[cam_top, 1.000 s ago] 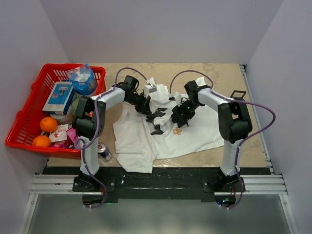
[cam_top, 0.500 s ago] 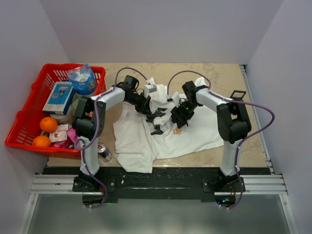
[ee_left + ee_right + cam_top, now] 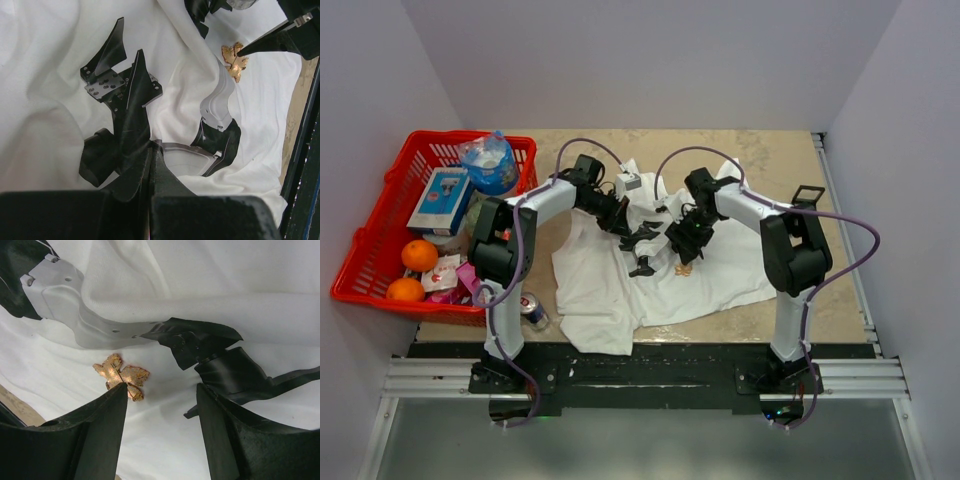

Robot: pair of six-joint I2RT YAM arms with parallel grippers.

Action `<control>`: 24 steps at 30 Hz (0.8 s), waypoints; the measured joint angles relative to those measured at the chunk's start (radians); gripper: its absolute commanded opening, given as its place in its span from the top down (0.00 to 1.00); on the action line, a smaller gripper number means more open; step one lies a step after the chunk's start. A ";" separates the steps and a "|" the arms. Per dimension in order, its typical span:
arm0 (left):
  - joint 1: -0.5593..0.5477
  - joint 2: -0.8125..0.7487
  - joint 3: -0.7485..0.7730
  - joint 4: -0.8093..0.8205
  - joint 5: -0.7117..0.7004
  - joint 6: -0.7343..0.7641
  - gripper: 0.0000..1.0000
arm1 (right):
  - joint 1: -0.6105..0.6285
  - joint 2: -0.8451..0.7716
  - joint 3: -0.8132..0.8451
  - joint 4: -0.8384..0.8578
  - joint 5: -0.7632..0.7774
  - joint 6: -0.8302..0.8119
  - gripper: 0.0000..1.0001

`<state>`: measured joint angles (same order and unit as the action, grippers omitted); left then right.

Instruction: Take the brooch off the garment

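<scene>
Beige worktop [image 3: 780,170], two arms meeting over a rumpled white T-shirt [image 3: 600,295] to free its brooch [image 3: 121,376].

Seen from above, the small gold-orange, leaf-like brooch lies on the cloth toward 4 o'clock of the shirt's middle. The left gripper [image 3: 175,57] sits at the brooch's 9 o'clock, jaws shut with nothing visible between them, both fingers lying on the fabric, probably to pin the cloth down so it will not lift with the brooch. The right gripper [image 3: 162,395] comes in from the brooch's 12 o'clock, jaws parted and holding nothing, one fingertip right at the brooch's edge. It appears to be lining up to close on the brooch, and could catch loose cloth as well.
</scene>
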<state>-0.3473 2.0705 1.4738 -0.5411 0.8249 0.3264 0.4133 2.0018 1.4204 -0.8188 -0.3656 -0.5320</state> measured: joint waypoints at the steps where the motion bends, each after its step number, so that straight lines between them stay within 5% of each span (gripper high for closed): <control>1: 0.000 0.000 0.000 0.000 0.000 0.000 1.00 | 0.001 -0.002 -0.002 0.002 0.003 0.000 0.39; 24: 0.000 0.000 0.000 0.001 0.000 0.000 1.00 | 0.029 0.002 0.000 0.002 0.061 0.000 0.41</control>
<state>-0.3470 2.0705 1.4738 -0.5404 0.8246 0.3260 0.4419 2.0037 1.4208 -0.8169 -0.3050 -0.5323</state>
